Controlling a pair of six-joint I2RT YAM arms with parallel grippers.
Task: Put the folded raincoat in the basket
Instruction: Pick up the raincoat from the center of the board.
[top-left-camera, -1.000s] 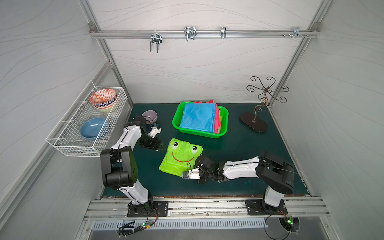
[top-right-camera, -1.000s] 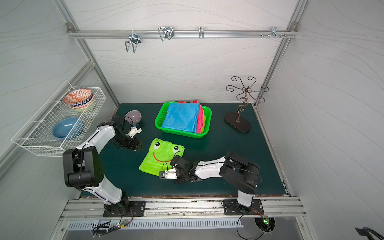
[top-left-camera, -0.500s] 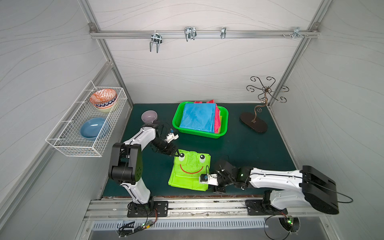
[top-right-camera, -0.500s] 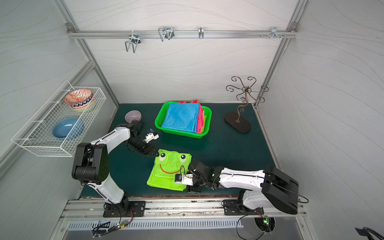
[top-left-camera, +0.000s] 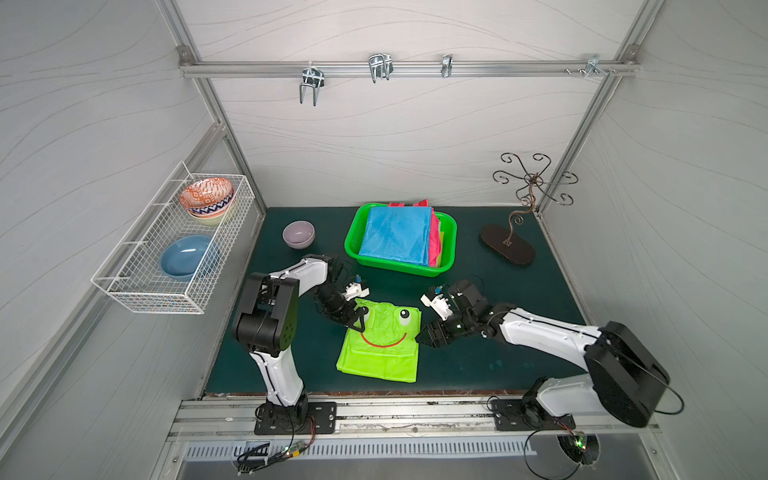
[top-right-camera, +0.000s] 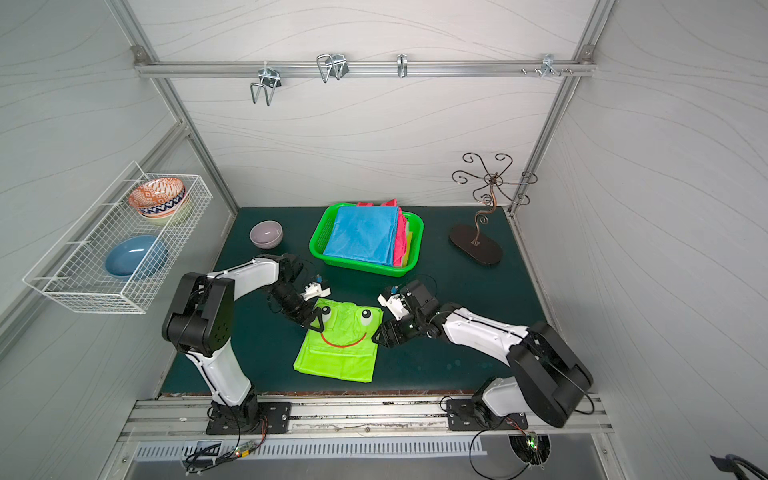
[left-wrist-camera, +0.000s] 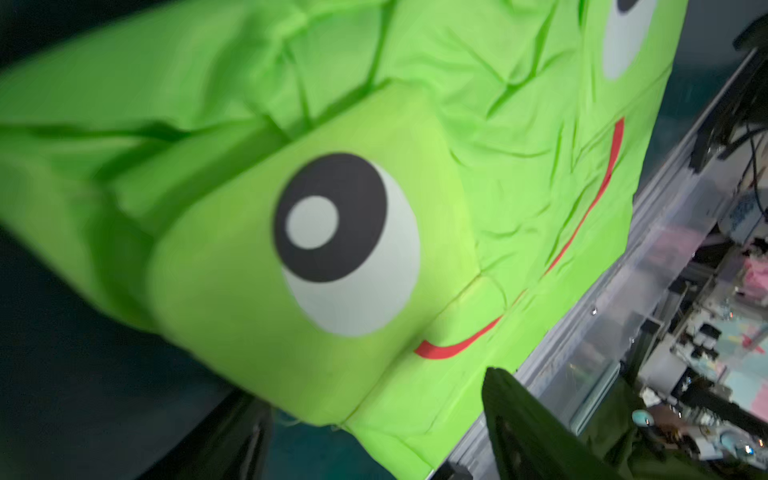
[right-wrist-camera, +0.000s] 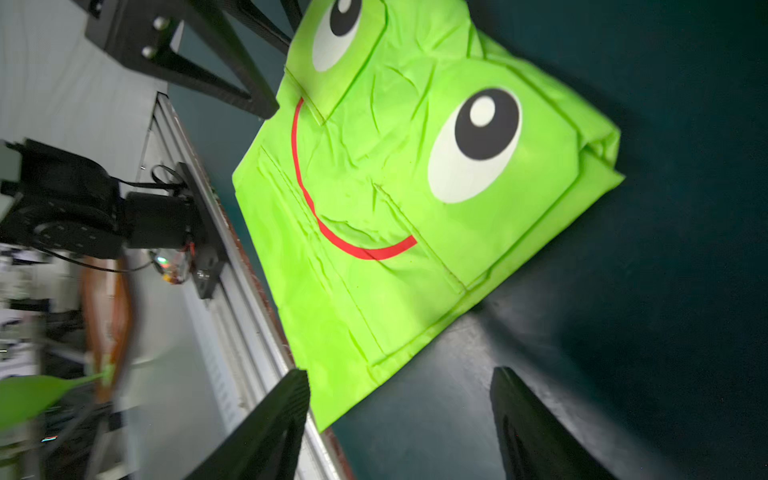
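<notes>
Left gripper (top-left-camera: 360, 319) and right gripper (top-left-camera: 423, 332) both sit spread at opposite edges of the folded raincoat (top-left-camera: 380, 343) lying flat between them, so grabbing only its top layer could let it unfold before the already-full basket (top-left-camera: 399, 269) beyond.

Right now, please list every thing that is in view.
raincoat: one, lime green, frog face, front middle
basket: one, bright green, back middle
folded cloths: at least three, blue, pink, yellow, in basket
small bowl: one, lilac, left of basket
wire rack: one, white, left wall
rack bowls: at least three seen, patterned orange-blue, pale green and blue
stand: one, dark metal, back right
hooks: several, silver, back rail
left claw: one, black, open, raincoat's far left corner
right claw: one, black, open, raincoat's right edge
</notes>
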